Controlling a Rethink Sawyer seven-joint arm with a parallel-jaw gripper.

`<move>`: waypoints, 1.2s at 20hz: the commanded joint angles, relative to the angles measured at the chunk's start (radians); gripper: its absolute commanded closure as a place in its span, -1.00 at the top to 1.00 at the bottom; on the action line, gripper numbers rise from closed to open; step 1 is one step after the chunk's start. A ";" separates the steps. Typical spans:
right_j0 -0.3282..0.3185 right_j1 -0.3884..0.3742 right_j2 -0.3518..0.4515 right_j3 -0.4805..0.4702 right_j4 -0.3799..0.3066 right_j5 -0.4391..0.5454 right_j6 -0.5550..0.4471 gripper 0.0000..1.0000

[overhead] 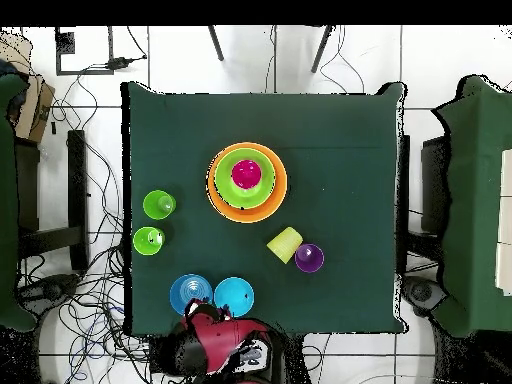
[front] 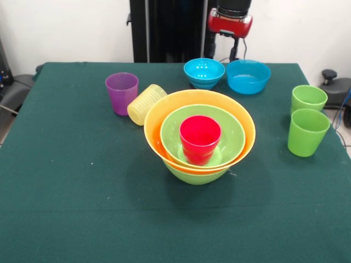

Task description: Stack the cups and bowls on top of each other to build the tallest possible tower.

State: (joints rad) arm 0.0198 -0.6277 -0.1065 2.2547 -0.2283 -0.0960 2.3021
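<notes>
The tower stands mid-table: a lime green bowl (front: 194, 174) at the bottom, the large orange bowl (front: 159, 118) in it, a second lime bowl (front: 230, 134) in that, and the red cup (front: 199, 137) upright inside. It also shows in the overhead view (overhead: 270, 205). Two blue bowls (front: 204, 72) (front: 248, 76) sit at the far edge. The purple cup (front: 122, 92) stands upright, and the ribbed yellow cup (front: 146, 104) lies on its side beside it. Two light green cups (front: 308, 99) (front: 307, 131) stand at the right. My gripper (front: 235, 48) hangs drawn back behind the blue bowls, holding nothing.
The green table (front: 66, 197) ends close behind the blue bowls. The black pedestal (front: 170, 30) rises at the far side. Cables and chairs surround the table in the overhead view (overhead: 90, 200).
</notes>
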 commanded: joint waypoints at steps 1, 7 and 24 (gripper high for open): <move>0.029 -0.006 0.086 -0.100 0.081 0.000 0.139 1.00; 0.043 0.006 0.086 -0.109 0.110 -0.006 0.138 1.00; 0.046 0.052 0.075 -0.121 0.128 -0.059 0.136 1.00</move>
State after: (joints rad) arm 0.0650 -0.6270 -0.1065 2.2426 -0.1506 -0.0981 2.3021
